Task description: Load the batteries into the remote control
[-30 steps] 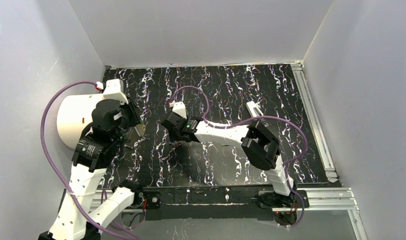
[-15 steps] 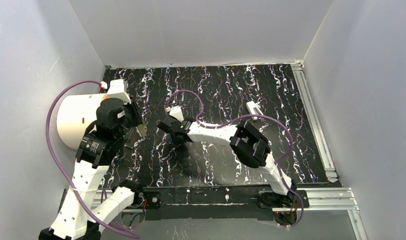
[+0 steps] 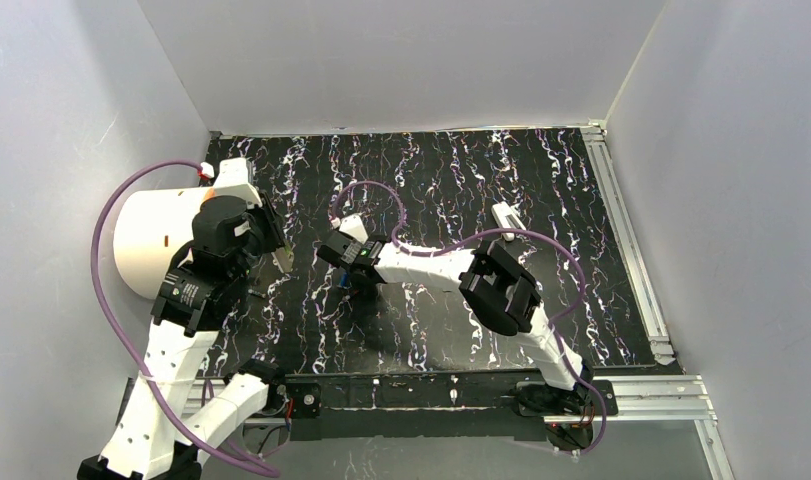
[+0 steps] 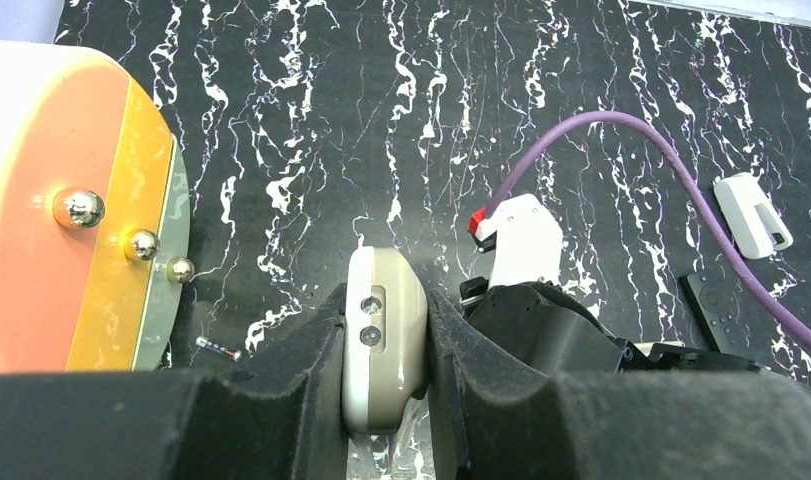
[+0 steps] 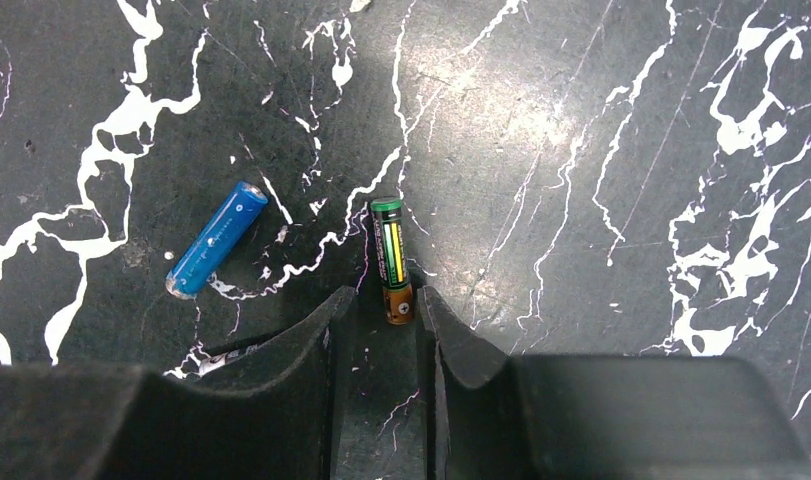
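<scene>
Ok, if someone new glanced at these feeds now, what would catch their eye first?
Probably the left gripper clamped on a pale remote, near a big white-and-orange cylinder. Next, the right gripper low over the black marbled table, open fingers either side of the gold end of a green battery, a blue battery lying loose to its left in that wrist view.
</scene>
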